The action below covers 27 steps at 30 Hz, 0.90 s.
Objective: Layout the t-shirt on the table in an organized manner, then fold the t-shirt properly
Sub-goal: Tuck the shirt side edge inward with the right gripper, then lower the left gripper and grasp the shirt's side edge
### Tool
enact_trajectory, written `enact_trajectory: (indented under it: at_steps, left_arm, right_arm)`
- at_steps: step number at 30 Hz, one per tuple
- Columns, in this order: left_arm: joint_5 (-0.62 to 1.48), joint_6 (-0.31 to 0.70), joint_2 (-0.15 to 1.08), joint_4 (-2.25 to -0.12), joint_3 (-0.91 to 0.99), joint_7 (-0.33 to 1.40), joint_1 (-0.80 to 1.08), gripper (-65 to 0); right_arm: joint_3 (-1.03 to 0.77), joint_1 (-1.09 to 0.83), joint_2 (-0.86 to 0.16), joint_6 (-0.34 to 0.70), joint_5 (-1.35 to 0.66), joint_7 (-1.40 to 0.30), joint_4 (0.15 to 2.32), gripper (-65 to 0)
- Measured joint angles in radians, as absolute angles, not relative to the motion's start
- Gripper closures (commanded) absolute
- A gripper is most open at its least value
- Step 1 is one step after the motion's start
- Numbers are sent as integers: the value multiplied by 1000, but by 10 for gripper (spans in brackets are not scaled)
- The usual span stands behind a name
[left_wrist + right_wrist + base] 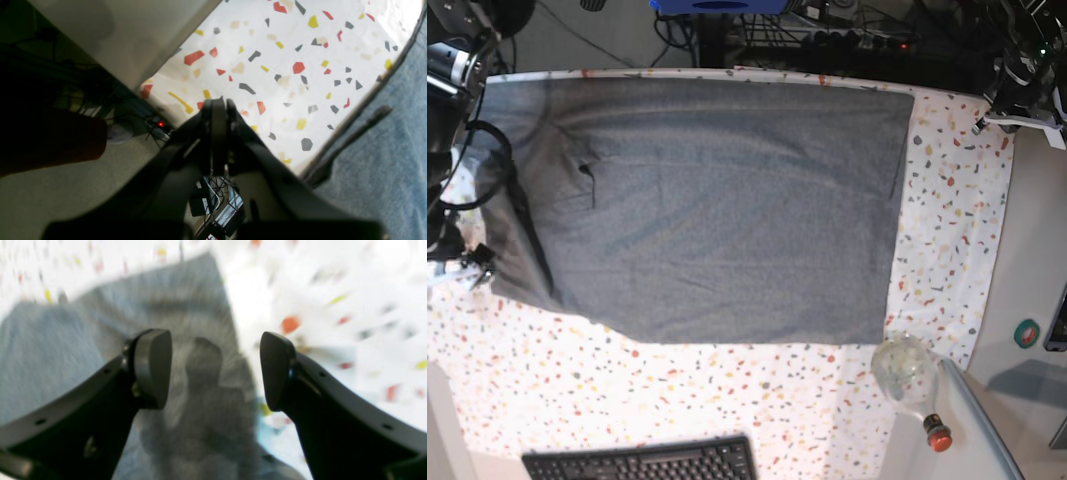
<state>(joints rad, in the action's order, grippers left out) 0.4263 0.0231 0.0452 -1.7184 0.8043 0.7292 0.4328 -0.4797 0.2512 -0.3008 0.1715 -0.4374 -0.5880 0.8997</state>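
Observation:
The grey t-shirt [717, 200] lies spread flat across the far part of the speckled table [677, 400], with a sleeve folded under at its left end. My right gripper [215, 370] is open and empty, its jaws wide apart just above the shirt's edge [186, 306]; this view is blurred. In the base view it is at the shirt's left end [474, 264]. My left gripper [218, 108] is shut with nothing seen between the jaws. It hangs over the table's edge [267, 76], with the shirt [383, 150] to its right. The left arm [1025, 75] is at the far right corner.
A black keyboard [642, 462] lies at the front edge. A clear bottle with a red cap [912, 380] lies at the front right. Cables and a power strip [857, 35] run behind the table. A small teal disc [1027, 333] sits right of the table.

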Motion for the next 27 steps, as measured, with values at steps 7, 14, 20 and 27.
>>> enact_trajectory:
  at_steps: [7, 14, 20, 27]
  left_arm:
    - [426, 23, 45, -1718, 804, 729, 433, 0]
    - [426, 24, 45, -1718, 804, 729, 433, 0]
    - [426, 23, 45, -1718, 804, 729, 433, 0]
    - [426, 23, 45, -1718, 804, 729, 432, 0]
  right_arm:
    - [-479, 259, -303, 157, -429, -548, 774, -389]
    - [-453, 270, -309, 210, -427, -501, 735, -384]
    - [-392, 290, -284, 250, -442, -508, 735, -384]
    - [-392, 307, -283, 255, -439, -522, 725, -357]
